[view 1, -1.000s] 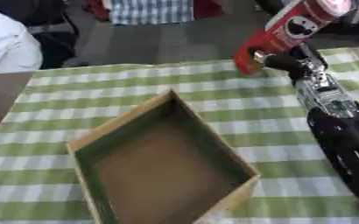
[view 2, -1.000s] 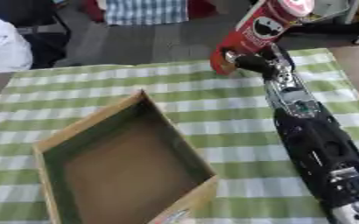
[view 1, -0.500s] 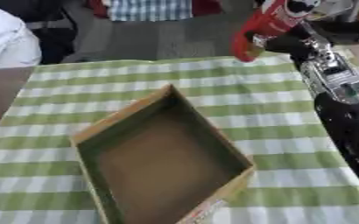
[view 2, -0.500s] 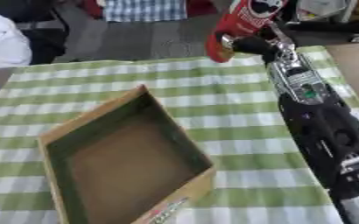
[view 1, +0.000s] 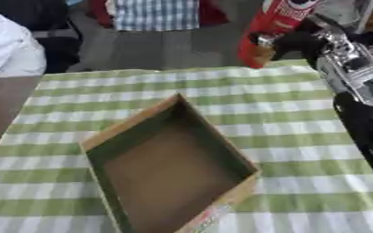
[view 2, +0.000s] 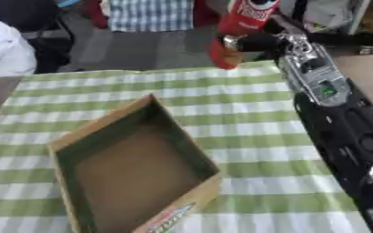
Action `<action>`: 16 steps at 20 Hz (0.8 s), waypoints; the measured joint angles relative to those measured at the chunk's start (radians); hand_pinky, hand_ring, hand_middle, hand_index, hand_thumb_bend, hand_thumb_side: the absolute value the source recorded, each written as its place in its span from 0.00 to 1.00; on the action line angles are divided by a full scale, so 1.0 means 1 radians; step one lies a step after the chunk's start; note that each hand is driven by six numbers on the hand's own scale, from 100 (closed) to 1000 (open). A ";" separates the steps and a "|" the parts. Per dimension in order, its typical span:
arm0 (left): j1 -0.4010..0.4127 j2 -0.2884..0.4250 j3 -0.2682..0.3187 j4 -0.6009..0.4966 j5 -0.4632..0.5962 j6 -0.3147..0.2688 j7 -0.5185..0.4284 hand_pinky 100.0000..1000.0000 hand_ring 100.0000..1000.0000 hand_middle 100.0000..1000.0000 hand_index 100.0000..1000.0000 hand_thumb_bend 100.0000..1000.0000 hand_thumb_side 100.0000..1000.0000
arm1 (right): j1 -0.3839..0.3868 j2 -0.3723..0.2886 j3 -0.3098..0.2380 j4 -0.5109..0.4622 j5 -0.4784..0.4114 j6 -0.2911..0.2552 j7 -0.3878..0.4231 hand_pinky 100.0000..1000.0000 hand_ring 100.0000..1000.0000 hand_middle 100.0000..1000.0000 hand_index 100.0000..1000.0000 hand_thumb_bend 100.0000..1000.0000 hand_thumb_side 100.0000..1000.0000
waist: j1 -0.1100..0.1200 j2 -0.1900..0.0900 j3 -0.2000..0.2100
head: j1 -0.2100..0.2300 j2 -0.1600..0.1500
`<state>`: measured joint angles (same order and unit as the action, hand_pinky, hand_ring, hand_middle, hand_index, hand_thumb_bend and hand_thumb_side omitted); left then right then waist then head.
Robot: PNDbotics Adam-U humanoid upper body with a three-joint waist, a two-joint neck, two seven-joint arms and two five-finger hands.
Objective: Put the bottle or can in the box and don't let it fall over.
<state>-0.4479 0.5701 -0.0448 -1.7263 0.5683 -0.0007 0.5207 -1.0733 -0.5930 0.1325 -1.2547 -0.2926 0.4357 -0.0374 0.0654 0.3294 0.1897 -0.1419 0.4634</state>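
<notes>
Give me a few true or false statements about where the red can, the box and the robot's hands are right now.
1. The right hand holds the red can in the air. True.
2. The can is standing inside the cardboard box. False: the box holds nothing.
3. The box sits on a green checked cloth. True.
4. The left hand is steadying the box. False: no left hand shows.
5. The can hangs directly over the box. False: it is beyond the box and to its right.
</notes>
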 measured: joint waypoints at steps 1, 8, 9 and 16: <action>0.001 0.000 0.000 0.000 -0.001 0.000 0.000 0.65 0.76 0.74 0.76 0.49 0.63 | 0.008 0.003 0.008 -0.027 -0.013 0.011 0.000 1.00 1.00 1.00 0.18 0.00 0.00 | 0.000 -0.004 -0.003 | 0.003 0.009; 0.018 0.000 0.000 0.007 -0.006 -0.001 0.000 0.65 0.76 0.74 0.76 0.49 0.62 | 0.082 0.071 0.063 -0.244 -0.096 0.070 -0.014 1.00 1.00 1.00 0.19 0.00 0.00 | -0.006 -0.066 -0.031 | 0.031 0.065; 0.019 0.000 0.000 0.007 -0.006 -0.002 0.000 0.65 0.76 0.74 0.76 0.49 0.62 | 0.091 0.083 0.071 -0.273 -0.105 0.076 -0.017 1.00 1.00 1.00 0.19 0.00 0.00 | -0.009 -0.069 -0.034 | 0.036 0.072; 0.042 0.004 0.001 0.015 -0.013 -0.007 0.002 0.65 0.76 0.74 0.76 0.49 0.62 | 0.161 0.168 0.124 -0.440 -0.152 0.113 -0.025 1.00 1.00 1.00 0.20 0.00 0.00 | -0.017 -0.108 -0.055 | 0.056 0.124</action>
<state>-0.4059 0.5745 -0.0437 -1.7113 0.5550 -0.0074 0.5227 -0.9120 -0.4250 0.2564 -1.6942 -0.4449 0.5488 -0.0629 0.0480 0.2212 0.1343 -0.0864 0.5878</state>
